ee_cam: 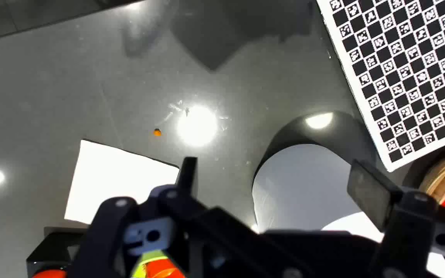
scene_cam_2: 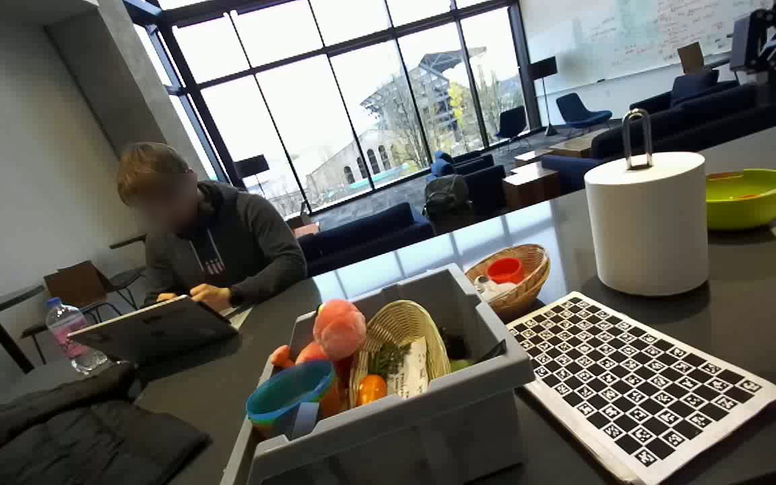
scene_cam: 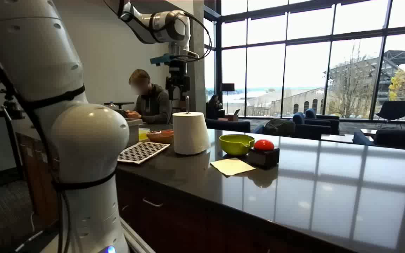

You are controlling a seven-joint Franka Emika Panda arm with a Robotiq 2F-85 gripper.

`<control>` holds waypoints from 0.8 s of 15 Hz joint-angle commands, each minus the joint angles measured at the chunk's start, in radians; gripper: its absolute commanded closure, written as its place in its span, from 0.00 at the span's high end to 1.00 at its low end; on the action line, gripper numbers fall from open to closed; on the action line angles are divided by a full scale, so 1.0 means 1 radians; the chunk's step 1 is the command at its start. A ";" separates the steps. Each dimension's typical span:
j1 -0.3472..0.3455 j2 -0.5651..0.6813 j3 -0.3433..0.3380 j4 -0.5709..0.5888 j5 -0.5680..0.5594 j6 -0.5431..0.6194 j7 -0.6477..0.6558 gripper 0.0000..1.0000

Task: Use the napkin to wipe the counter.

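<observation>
Above and near the white cylinder [scene_cam_2: 651, 232], the gripper [ee_cam: 280, 181] is held with its jaws spread, nothing gripped. The cylinder's metal loop [scene_cam: 187, 104] could be struck if the descent is made too close; the napkin [scene_cam: 233, 166], laid flat and apart from the cylinder, could be missed, being so thin. On the napkin's side of the cylinder, the glossy counter [scene_cam: 195, 175] is marked by an orange speck [ee_cam: 157, 132]; well beyond the cylinder, tall windows [scene_cam: 265, 70] and a seated person [scene_cam_2: 233, 232] are seen.

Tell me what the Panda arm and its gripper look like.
The Panda arm is white, with rounded segments, dark cables, black straps and a blue light low on it. The Robotiq gripper is black, with two blocky fingers and a pale grey plate; a teal block sits above it.
</observation>
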 commanded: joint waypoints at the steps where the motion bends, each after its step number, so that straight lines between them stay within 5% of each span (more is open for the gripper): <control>1: 0.010 0.002 -0.009 0.003 -0.003 -0.002 0.003 1.00; 12: 0.003 -0.037 -0.037 -0.083 -0.210 0.119 -0.141 1.00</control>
